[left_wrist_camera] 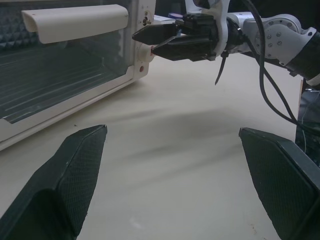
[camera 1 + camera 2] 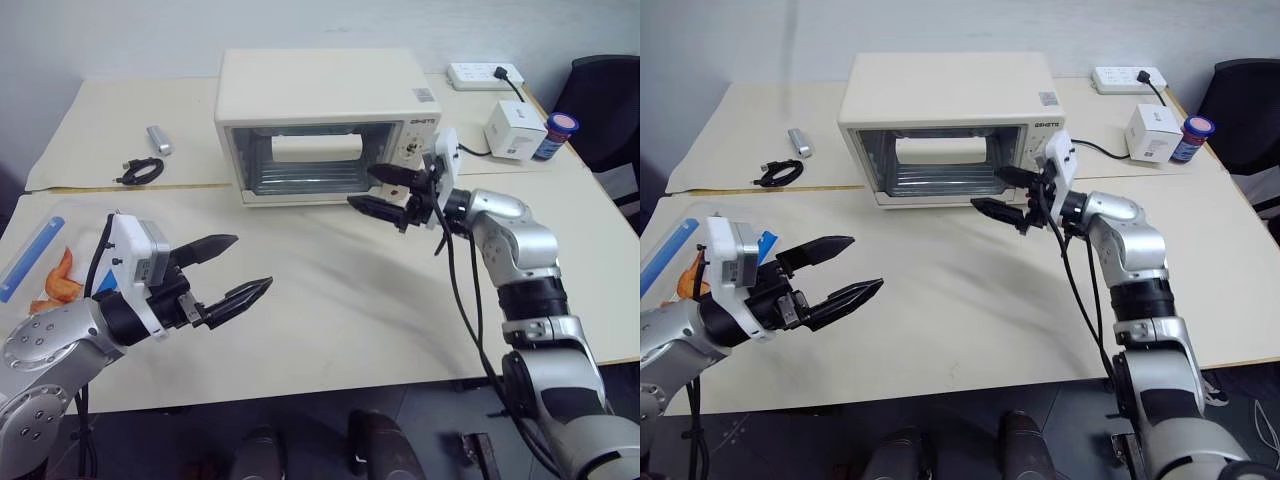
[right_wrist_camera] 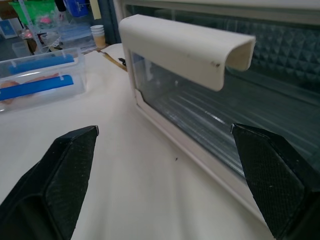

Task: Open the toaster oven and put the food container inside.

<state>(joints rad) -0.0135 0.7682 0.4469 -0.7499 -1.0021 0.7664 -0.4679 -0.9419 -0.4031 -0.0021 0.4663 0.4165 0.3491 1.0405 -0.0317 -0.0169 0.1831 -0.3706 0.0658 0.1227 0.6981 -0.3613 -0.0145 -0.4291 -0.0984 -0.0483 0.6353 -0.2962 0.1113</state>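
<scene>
Already near toaster oven [image 2: 325, 125] door, right gripper [image 2: 385, 193] spread wide, empty. Left gripper [image 1: 170, 180] gaping, empty; food container [image 3: 37, 80] beside oven, untouched. Risk: missing handle [image 3: 185, 47], nudging oven backward.

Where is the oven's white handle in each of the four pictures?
Left eye view: handle across the toaster oven door, upper middle.
Right eye view: handle, upper middle.
Left wrist view: handle, top left.
Right wrist view: handle, top middle.
Shared landmark: the glass door behind it.
</scene>
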